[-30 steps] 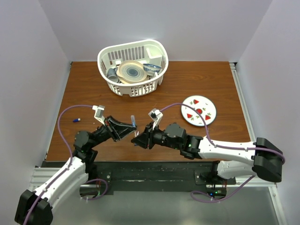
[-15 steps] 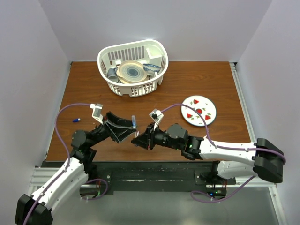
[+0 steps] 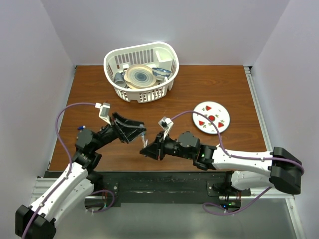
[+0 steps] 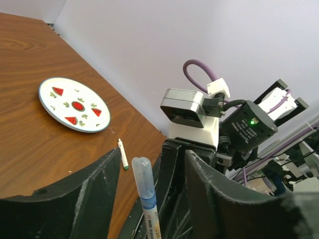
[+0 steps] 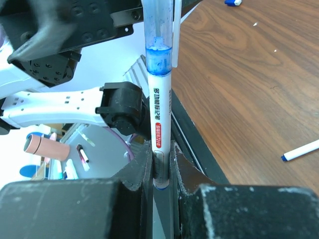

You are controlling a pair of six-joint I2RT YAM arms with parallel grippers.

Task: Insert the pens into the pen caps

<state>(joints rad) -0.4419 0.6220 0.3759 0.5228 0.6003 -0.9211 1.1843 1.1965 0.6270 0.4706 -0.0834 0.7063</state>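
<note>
With right gripper [image 5: 160, 167] clamped on the pen [image 5: 160, 117] and left gripper [image 4: 151, 158] spread apart around its blue cap [image 4: 143, 179], keep the pen still and withdraw along the pen, never sideways.

Black print is running lengthwise down the white barrel of the pen [image 5: 159, 114], and a red band of finer print is sitting just below it. The characters are coming through too small and blurred to read in the left wrist view.

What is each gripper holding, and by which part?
Right gripper clamps the blue pen near its bottom end. Left gripper is open astride the capped top, holding nothing.
</note>
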